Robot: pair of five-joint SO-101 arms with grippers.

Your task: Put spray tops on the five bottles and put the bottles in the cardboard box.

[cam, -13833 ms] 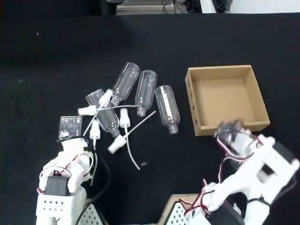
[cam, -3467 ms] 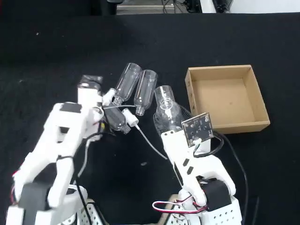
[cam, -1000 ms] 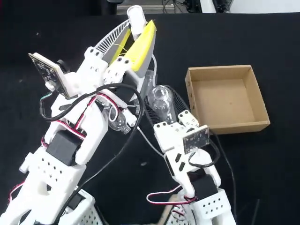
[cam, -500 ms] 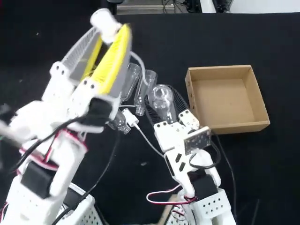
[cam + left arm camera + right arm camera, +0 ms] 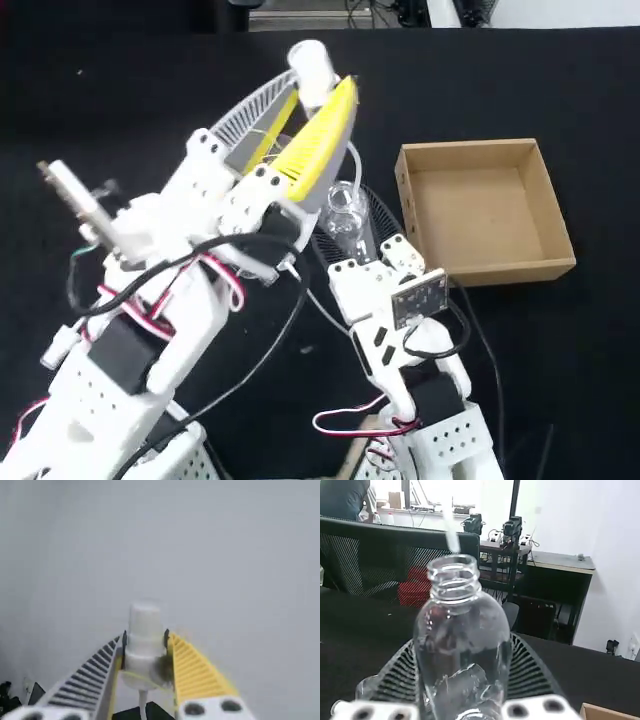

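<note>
My left gripper (image 5: 312,78) is raised high and shut on a white spray top (image 5: 309,63), whose thin dip tube (image 5: 352,160) hangs down toward the bottle below. In the left wrist view the spray top (image 5: 145,632) sits clamped between the grey and yellow fingers. My right gripper (image 5: 350,222) is shut on a clear bottle (image 5: 345,208), held upright with its mouth open. In the right wrist view the dip tube (image 5: 451,532) ends just above the bottle (image 5: 462,645) mouth. The cardboard box (image 5: 545,205) stands empty to the right.
The raised left arm (image 5: 170,300) covers the table's left middle, hiding the other bottles and tops. A loose white dip tube (image 5: 322,308) lies on the black cloth between the two arms. Bare cloth stretches behind and right of the box.
The left gripper has swung to the right with the spray top, from over the table's left to above the held bottle. The right arm and its bottle have risen.
</note>
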